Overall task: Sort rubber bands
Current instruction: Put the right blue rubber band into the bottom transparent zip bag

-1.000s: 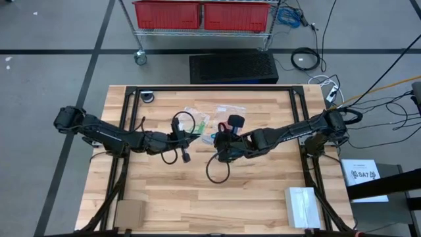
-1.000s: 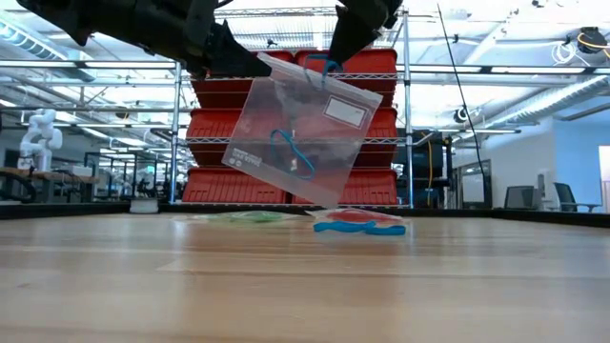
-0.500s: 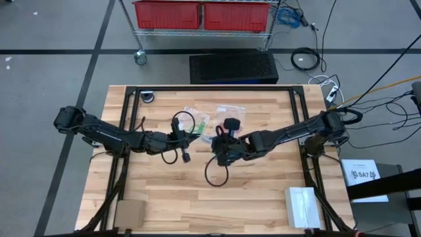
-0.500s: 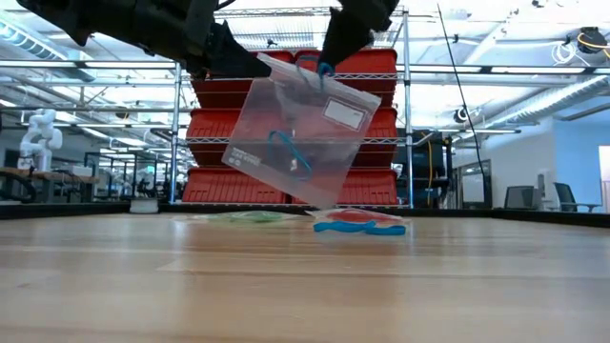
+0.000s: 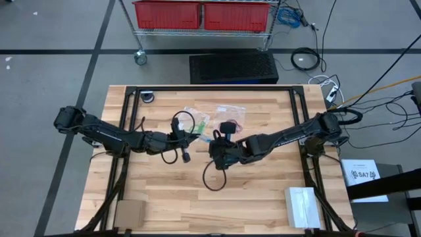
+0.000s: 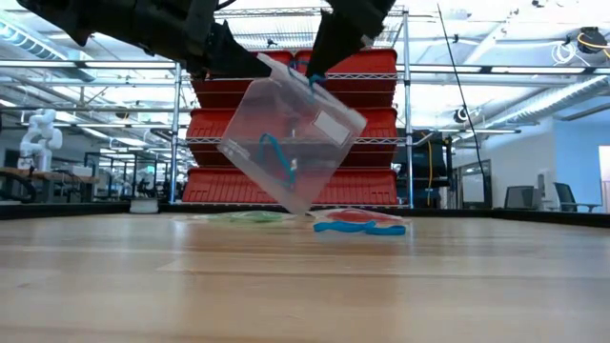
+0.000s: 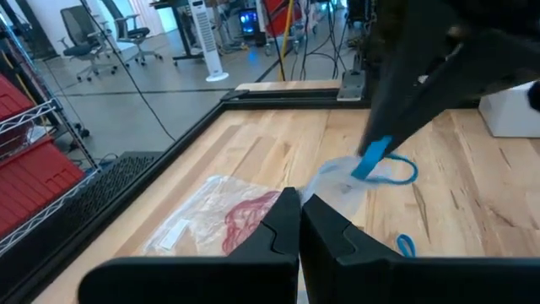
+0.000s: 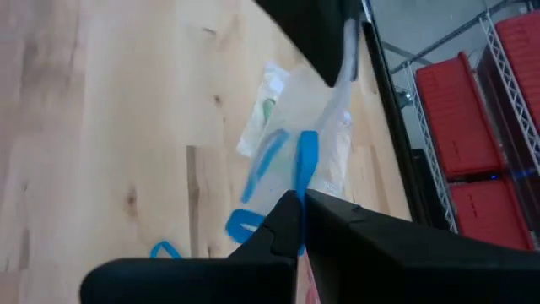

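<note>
Wooden table (image 5: 250, 191) bears zip bags (image 5: 227, 113) and blue rubber bands (image 6: 357, 228).

Arms (image 6: 143, 29) cropped, end effectors visible

This is a robotics lab or workshop in a large open hall. A butcher-block counter (image 5: 197, 191) stands on a grey floor marked with dark tape lines (image 5: 99, 39). Beyond its far edge a wheeled wire rack (image 6: 295, 124) holds red plastic bins (image 5: 200, 13). Loose cables (image 5: 306, 59) lie on the floor to the right. Across the room are office chairs (image 6: 519, 197), further workbenches, a small white robot (image 6: 38, 133) at far left, and exposed ceiling ducting (image 6: 534, 95).
</note>
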